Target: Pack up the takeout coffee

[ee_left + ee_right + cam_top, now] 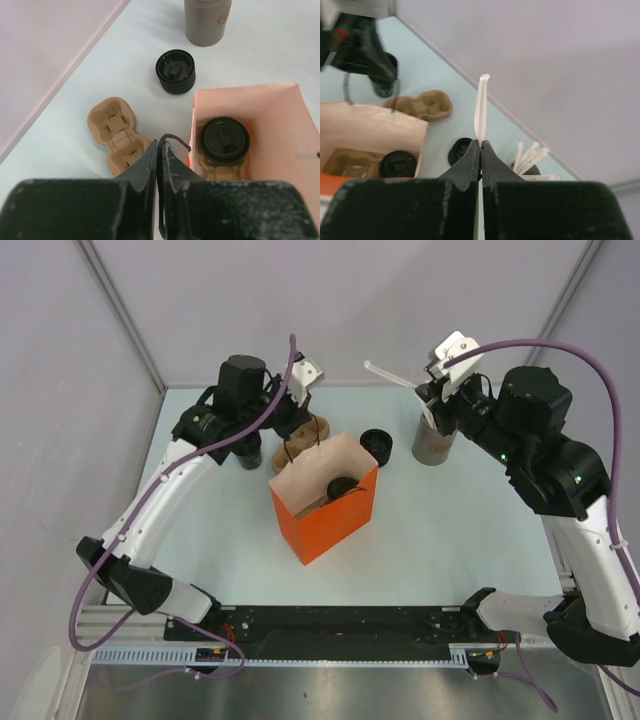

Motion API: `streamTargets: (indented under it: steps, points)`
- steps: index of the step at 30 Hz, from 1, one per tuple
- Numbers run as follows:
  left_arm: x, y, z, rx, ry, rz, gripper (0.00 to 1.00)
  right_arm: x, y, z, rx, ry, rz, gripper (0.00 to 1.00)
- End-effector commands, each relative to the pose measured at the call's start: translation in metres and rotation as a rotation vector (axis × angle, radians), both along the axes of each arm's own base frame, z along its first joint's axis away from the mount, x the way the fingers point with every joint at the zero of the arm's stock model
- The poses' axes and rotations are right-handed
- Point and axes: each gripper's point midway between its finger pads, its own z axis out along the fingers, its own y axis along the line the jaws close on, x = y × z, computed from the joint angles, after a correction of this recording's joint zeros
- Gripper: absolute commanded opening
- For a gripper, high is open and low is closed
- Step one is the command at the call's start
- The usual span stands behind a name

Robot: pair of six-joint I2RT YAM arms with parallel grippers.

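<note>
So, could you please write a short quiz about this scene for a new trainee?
1. True or false: a small black lidded cup sits inside the orange paper bag.
2. What does the left gripper pinch?
3. The right gripper holds: A a thin white stick; B a black lid; C nothing.
Key: 1 true. 2 The bag's thin dark handle. 3 A.

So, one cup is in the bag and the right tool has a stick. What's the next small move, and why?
Probably swing the right tool, shut on a white stick held up near the grey cylinder, over toward the open top of the orange bag. The left tool seems to pinch the bag's handle, steadying it, and one black cup sits inside.
</note>
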Motion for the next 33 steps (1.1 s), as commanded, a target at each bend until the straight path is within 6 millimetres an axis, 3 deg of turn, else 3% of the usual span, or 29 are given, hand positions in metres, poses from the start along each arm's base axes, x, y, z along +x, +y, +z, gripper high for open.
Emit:
streamTargets:
  steps: [1, 4, 5, 8, 12, 20, 26, 33]
  points:
    - [0.012, -0.005, 0.026, -0.011, -0.072, 0.01, 0.07, -0.038, 0.023, 0.0, -0.014, 0.036, 0.223, 0.0]
    - [0.015, -0.008, 0.03, -0.012, -0.07, 0.009, 0.09, -0.052, 0.034, -0.012, -0.047, 0.065, 0.308, 0.0]
    - [0.018, -0.009, 0.028, -0.011, -0.062, 0.01, 0.19, -0.055, 0.038, -0.02, -0.067, 0.085, 0.332, 0.0]
    - [0.018, -0.008, 0.029, -0.008, -0.068, 0.018, 0.31, -0.059, 0.043, -0.033, -0.11, 0.107, 0.361, 0.0]
    - [0.02, -0.003, 0.029, 0.001, -0.081, 0.042, 0.54, -0.068, 0.051, -0.05, -0.169, 0.144, 0.407, 0.0]
    - [0.019, 0.011, 0.04, -0.003, -0.114, 0.101, 0.87, -0.069, 0.067, -0.069, -0.234, 0.183, 0.429, 0.0]
    - [0.008, 0.029, 0.064, -0.068, -0.144, 0.124, 0.98, -0.056, 0.088, -0.087, -0.302, 0.206, 0.384, 0.0]
    - [-0.008, 0.066, 0.087, -0.131, -0.186, 0.173, 1.0, -0.038, 0.114, -0.103, -0.397, 0.197, 0.301, 0.0]
